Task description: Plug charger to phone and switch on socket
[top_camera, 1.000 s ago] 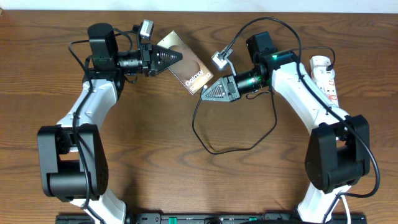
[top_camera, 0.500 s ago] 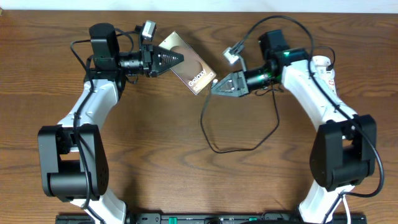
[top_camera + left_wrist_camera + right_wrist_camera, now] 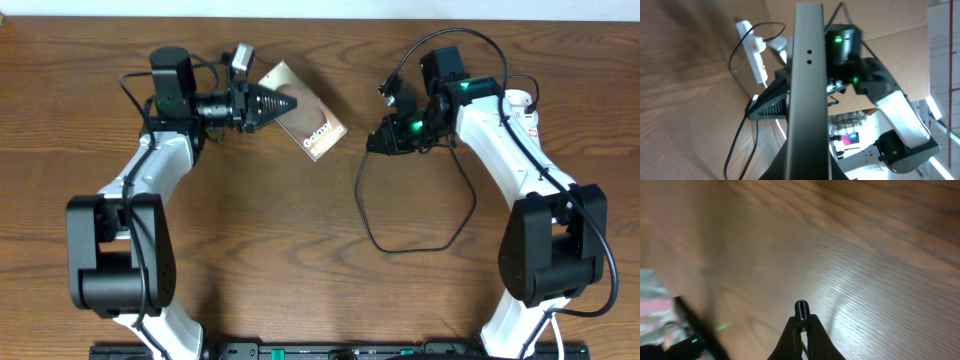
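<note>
Wood table (image 3: 260, 240); left gripper (image 3: 296, 103) clamps phone (image 3: 313, 120) edge, right gripper (image 3: 801, 324) pinches charger (image 3: 801, 308).

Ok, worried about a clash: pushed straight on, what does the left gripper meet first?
Probably the right gripper with the charger, just beyond the phone the left gripper holds; the right gripper is lower.

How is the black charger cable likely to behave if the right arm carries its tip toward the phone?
Probably floppy: the cable lies in a slack loop on the table, so it should trail without resisting. Its tip looks small and rigid, pinched between the right fingers; it may twist if pushed off-axis.
</note>
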